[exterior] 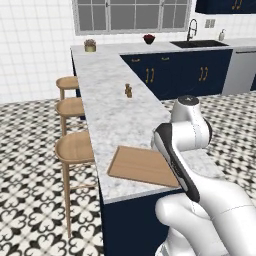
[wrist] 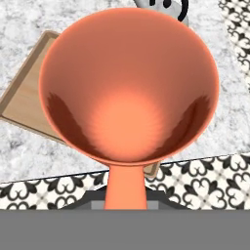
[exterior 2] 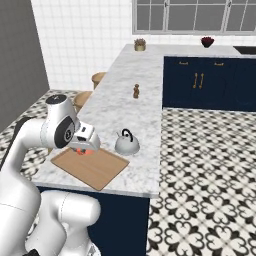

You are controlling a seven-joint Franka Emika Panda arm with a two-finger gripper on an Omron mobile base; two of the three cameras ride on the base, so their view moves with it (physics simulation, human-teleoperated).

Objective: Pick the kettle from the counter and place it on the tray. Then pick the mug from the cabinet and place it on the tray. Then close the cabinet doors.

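Tool (exterior 2: 83, 148) grips orange-red mug (wrist: 128, 88) over wooden tray (exterior 2: 90, 165) on table (exterior 2: 131, 112); silver kettle (exterior 2: 126, 143) sits on table beside tray.

shaker: a small brown shaker (exterior: 128, 90) is standing upright mid-countertop
stools: three wooden stools (exterior: 75, 148) are lining the outer side
plant: a small potted plant (exterior: 90, 45) is sitting by the window (exterior: 131, 15)
bowl: a dark bowl (exterior: 149, 38) is resting near the sink faucet (exterior: 191, 29)
floor: patterned tiles (exterior 2: 210, 165) are spreading black and white
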